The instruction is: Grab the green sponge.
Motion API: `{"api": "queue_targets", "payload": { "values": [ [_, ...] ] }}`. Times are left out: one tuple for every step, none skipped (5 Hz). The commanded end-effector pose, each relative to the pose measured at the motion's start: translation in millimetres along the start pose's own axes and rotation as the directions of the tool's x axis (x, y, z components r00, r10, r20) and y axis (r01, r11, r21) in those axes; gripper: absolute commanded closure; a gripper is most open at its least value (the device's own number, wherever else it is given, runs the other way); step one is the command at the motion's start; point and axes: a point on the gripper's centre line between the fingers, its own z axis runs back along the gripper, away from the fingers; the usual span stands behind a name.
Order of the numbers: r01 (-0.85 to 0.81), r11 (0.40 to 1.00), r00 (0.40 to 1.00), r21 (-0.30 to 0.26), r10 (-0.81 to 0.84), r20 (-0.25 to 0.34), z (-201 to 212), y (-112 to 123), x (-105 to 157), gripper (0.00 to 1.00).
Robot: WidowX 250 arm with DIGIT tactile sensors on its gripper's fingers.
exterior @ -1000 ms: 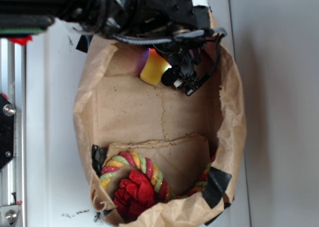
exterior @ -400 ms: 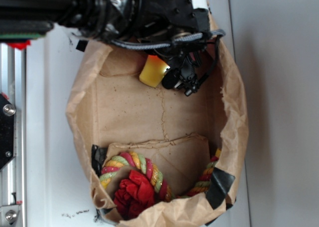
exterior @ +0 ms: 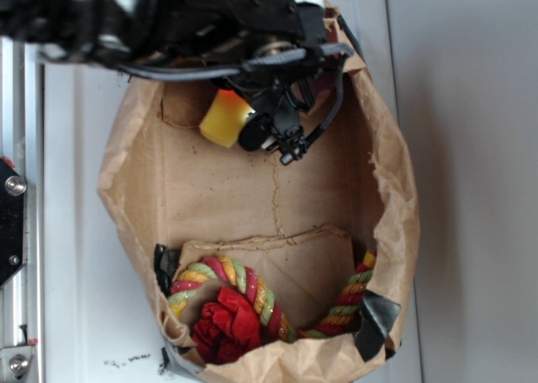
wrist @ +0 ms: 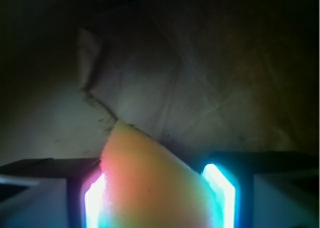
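The green sponge (exterior: 222, 118) shows as a yellow foam block at the top of the brown paper bag (exterior: 395, 223), held by the black gripper (exterior: 239, 123). In the wrist view the yellow sponge (wrist: 150, 183) fills the gap between the two lit fingers, and the gripper (wrist: 159, 198) is shut on it. Its green layer is hidden. Creased bag paper lies behind it.
A red, yellow and green braided rope toy (exterior: 227, 303) lies at the bag's lower end. Black tape patches (exterior: 374, 316) sit on the bag's rim. The bag rests on a white surface (exterior: 84, 232), with a metal rail (exterior: 13, 232) at the left.
The gripper has carried the sponge to the left and slightly up along the bag's top end. The bag's left wall has bulged outward with it.
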Motion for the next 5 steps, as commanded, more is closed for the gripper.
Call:
{"api": "queue_targets", "payload": {
  "values": [
    [0.125,0.992,0.989,-0.001,-0.125,0.078,53.3,-28.3,-0.7,1.0],
    [0.177,0.984,0.982,-0.016,-0.176,0.068,72.0,-48.2,-2.4,1.0],
    [0.238,0.971,0.97,-0.035,-0.236,0.061,87.4,-58.3,-4.6,1.0],
    [0.328,0.943,0.945,-0.053,-0.328,0.024,96.5,-61.2,-5.3,1.0],
    [0.389,0.919,0.921,-0.065,-0.387,0.039,109.6,-61.4,-11.7,1.0]
  ]
}}
